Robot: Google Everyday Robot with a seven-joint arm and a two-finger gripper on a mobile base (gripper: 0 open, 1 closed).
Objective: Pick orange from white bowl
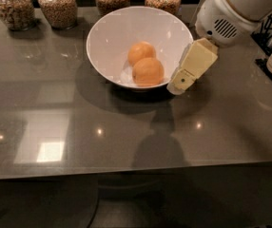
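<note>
Hand [178, 85]: just outside the white bowl [102, 30], higher than its rim, tip slanting down toward the bowl's base, well above the counter [79, 127]. Touching the outer wall or not: cannot tell. Open or closed: also cannot tell. Nothing seen held.

Nearer orange [148, 71]: at the bottom of the bowl, lower than the hand tip, to its left in the camera view. Second orange [141, 52]: touching the first, behind it, farther from the hand. Both round, so no long axis to line up with.

Probably needs first to move left over the bowl, then to come down onto the nearer orange. Going straight sideways would likely pass over the rim. Glass jars [57, 6]: well beyond the bowl, not in the way.
</note>
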